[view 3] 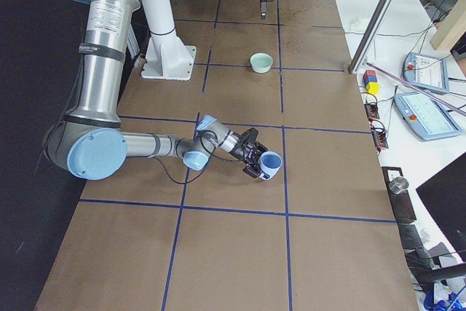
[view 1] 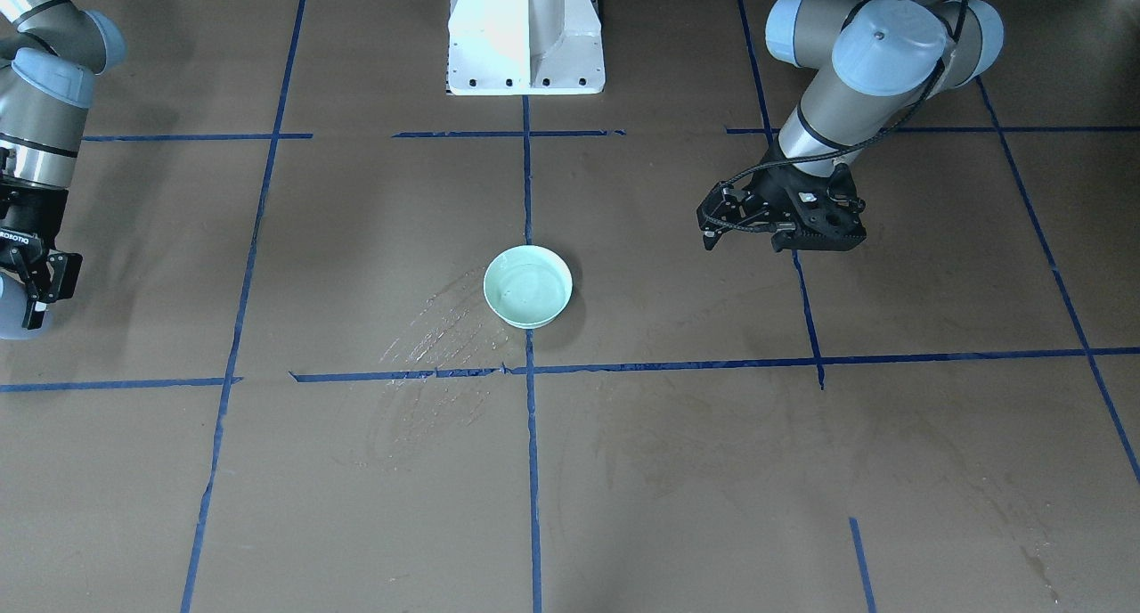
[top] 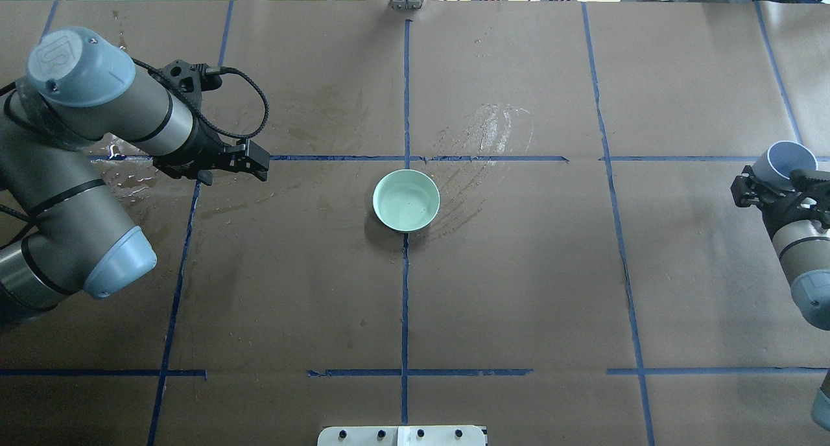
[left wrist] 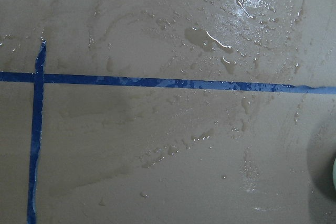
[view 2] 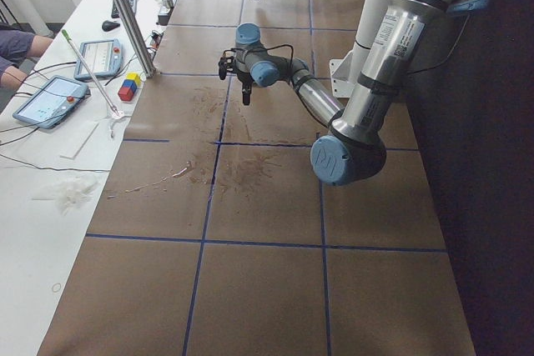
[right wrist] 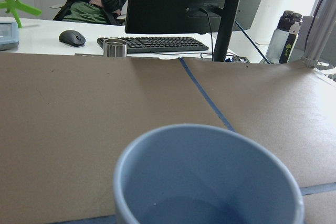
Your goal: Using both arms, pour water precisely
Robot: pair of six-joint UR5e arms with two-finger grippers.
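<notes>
A mint-green bowl (view 1: 527, 285) stands at the table's middle and also shows in the overhead view (top: 406, 199); faint water ripples show inside it. My right gripper (top: 784, 177) is shut on a pale blue cup (top: 788, 157) at the table's right edge, far from the bowl. The right wrist view shows the cup (right wrist: 210, 150) upright with a little water (right wrist: 205, 211) at its bottom. My left gripper (top: 260, 164) hangs empty left of the bowl, its fingers wide apart. It also shows in the front view (view 1: 710, 230).
Spilled water streaks (top: 486, 135) glint on the brown paper just beyond the bowl, and more wet patches (left wrist: 210, 40) lie under the left wrist. Blue tape lines (top: 406, 290) grid the table. The white pedestal (view 1: 525, 34) stands at the robot's side. Monitor, keyboard and a seated person are off the table's right end.
</notes>
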